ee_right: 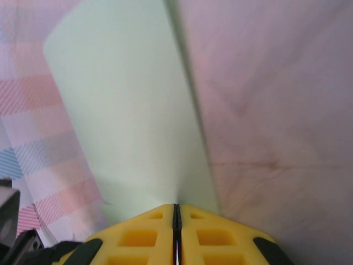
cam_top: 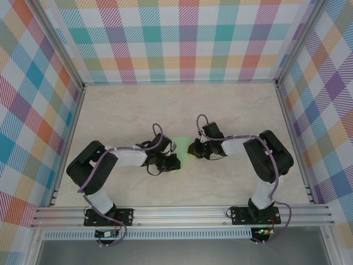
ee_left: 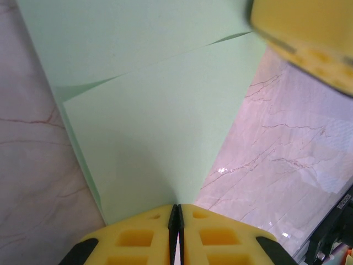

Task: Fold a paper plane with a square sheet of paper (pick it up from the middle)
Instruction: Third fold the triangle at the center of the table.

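The thin, pale mint-green square sheet of paper is in the middle of the top view, just above the pale stone-look table, between the two black arms. The left gripper comes at it from the lower left and the right gripper from the right. In the left wrist view, the left gripper at the bottom of the frame has its yellow fingers pressed tight together on the near edge of the paper. A slanted edge runs across the upper part of that frame, where one layer of paper lies over another, so I think at least one fold is already made. A yellow finger in the upper right corner is most likely the other arm's. In the right wrist view, the right gripper is also pinched tight on the paper, which rises up the left half of the frame. There is no sharp tip and no narrow dart shape yet, so the paper plane looks far from done. More folds are left to make.
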`<state>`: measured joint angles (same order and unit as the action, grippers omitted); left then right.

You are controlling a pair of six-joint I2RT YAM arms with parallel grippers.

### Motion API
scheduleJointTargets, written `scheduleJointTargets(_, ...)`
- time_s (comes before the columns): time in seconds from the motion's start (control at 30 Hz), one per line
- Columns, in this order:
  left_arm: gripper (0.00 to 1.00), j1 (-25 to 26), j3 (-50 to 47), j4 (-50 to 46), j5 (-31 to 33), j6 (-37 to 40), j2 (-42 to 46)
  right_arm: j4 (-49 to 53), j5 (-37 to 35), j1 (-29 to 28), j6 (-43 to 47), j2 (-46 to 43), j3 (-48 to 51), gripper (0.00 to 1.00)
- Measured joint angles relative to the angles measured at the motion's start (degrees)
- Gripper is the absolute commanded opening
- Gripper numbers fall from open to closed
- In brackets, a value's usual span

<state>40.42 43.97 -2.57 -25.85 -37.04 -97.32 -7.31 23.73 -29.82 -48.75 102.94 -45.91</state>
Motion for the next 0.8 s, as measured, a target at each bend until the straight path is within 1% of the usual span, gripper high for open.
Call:
scheduleJointTargets(0.13, 0.12, 0.00, 0.00, -0.02, 0.00, 0.48, 0.00, -0.04, -1.40, 0.66, 0.17, -0.81, 0.04, 0.15)
scheduleJointTargets(0.27, 0.12, 0.00, 0.00, -0.04, 0.00, 0.66, 0.00, -0.20, -1.57, 0.55, 0.15, -3.78, 0.55, 0.16)
scheduleJointTargets(0.4, 0.13, 0.00, 0.00, -0.02, 0.00, 0.68, 0.00, -0.85, -0.15, -1.36, 0.37, -5.92, 0.55, 0.16)
scheduleJointTargets(0.6, 0.13, 0.00, 0.00, -0.04, 0.02, 0.68, 0.09, -0.81, 2.67, -5.51, 0.33, -3.34, 0.48, 0.15)
scheduleJointTargets(0.7, 0.13, 0.00, -0.02, -0.11, 0.02, 0.70, 0.11, -0.48, 3.45, -5.92, 0.37, -1.62, 0.35, 0.13)
scheduleJointTargets(0.8, 0.14, 0.00, 0.00, -0.57, 0.22, 0.87, 0.46, 2.29, 3.30, -5.90, 0.92, 0.52, -1.42, 0.11)
